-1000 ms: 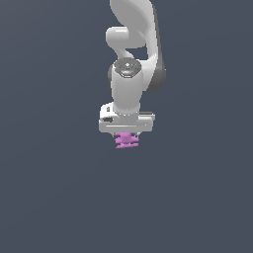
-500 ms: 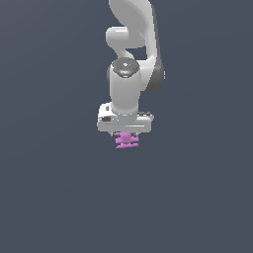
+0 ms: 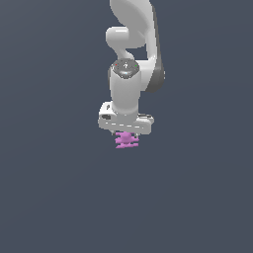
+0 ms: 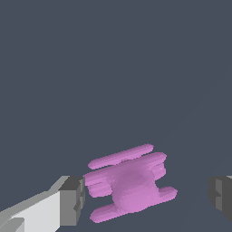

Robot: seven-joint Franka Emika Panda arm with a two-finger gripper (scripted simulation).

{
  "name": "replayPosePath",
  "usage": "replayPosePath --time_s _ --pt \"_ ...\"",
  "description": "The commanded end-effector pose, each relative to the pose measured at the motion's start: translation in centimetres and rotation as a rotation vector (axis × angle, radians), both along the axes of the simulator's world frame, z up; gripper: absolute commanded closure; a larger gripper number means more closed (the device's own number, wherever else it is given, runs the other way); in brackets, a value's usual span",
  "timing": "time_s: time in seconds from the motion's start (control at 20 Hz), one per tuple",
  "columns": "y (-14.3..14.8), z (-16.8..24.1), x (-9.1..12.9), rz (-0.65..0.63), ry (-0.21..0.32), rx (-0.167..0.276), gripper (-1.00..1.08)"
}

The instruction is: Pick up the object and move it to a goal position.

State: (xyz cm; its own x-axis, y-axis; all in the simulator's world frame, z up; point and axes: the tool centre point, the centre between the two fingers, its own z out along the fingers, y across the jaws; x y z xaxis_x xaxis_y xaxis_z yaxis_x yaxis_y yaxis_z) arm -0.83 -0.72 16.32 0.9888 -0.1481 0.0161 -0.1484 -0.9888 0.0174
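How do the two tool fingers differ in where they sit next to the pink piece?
In the wrist view, one finger sits right beside the pink piece, about touching its prongs; the other finger stands clearly apart from it. The near finger shows more fully; the far one is cut by the picture's edge. Both are grey blocks, flanking the piece.

background: plain dark slate-grey — uniform | light: flat, even

The light is soft and even. Both pictures are sharp with no blur or glare. The arm (image 3: pixel 129 74) looks bright above its gripper and darker on one side.
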Motion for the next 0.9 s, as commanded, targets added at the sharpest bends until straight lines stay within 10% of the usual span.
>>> replayPosePath --time_s 0.0,0.85 --pt "0.1 -0.2 -0.2 -0.055 0.000 0.002 -0.92" --pt "0.5 -1.3 -1.7 -0.512 -0.001 0.014 -0.92"
